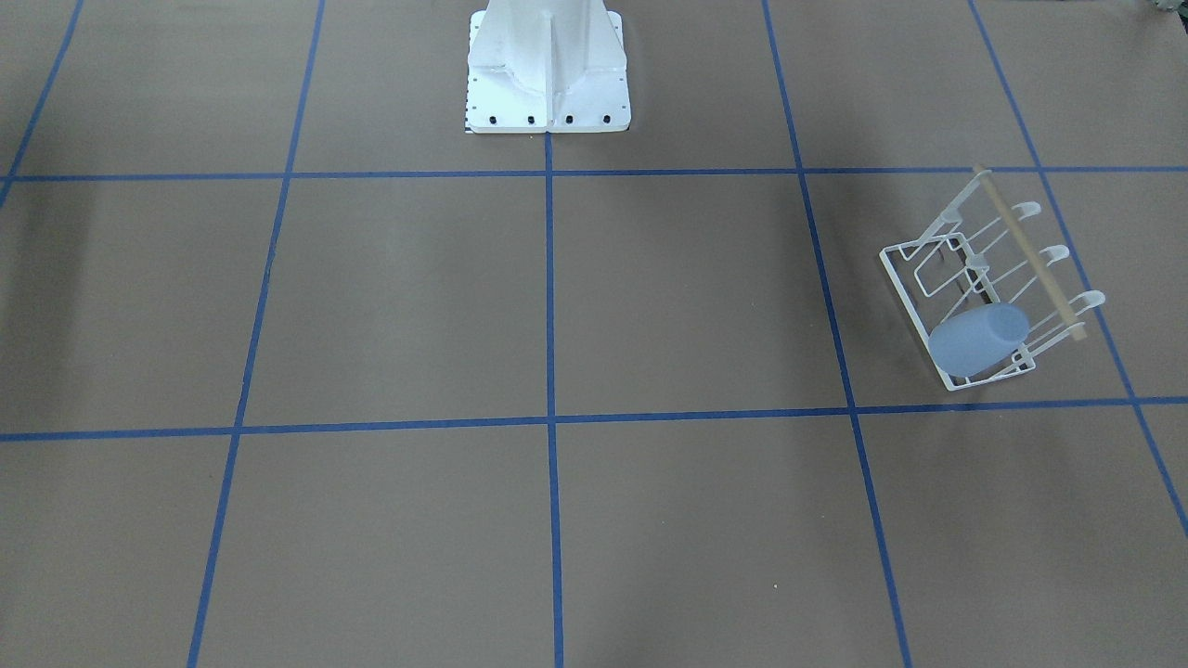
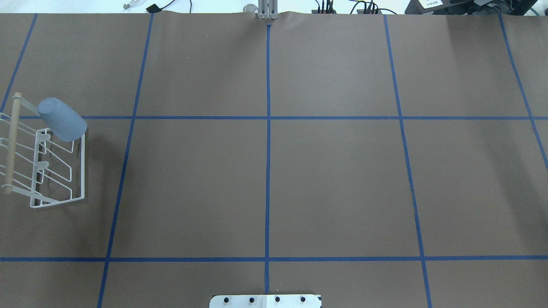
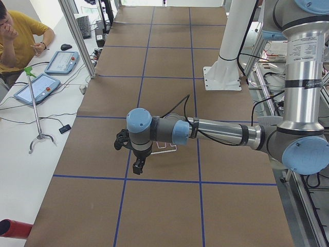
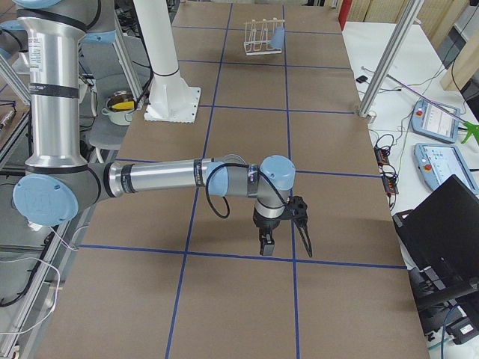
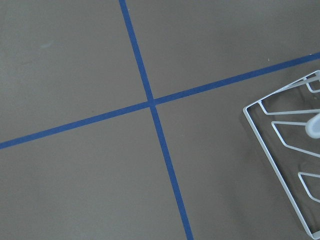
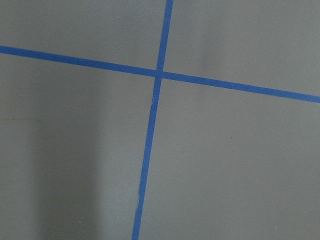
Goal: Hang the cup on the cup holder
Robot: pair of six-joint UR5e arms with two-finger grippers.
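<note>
Cup [image 2: 62,119] hangs mouth-down on an end prong of the holder [image 2: 43,164], base slanting up toward the rod, near the left gripper [image 3: 139,165]. The right gripper [image 4: 263,243] hovers well apart from it. Whether either gripper's jaws are parted cannot be told.

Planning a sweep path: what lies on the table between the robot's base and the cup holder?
Only brown table and blue tape lines separate base and cup holder, per the front-facing view.
</note>
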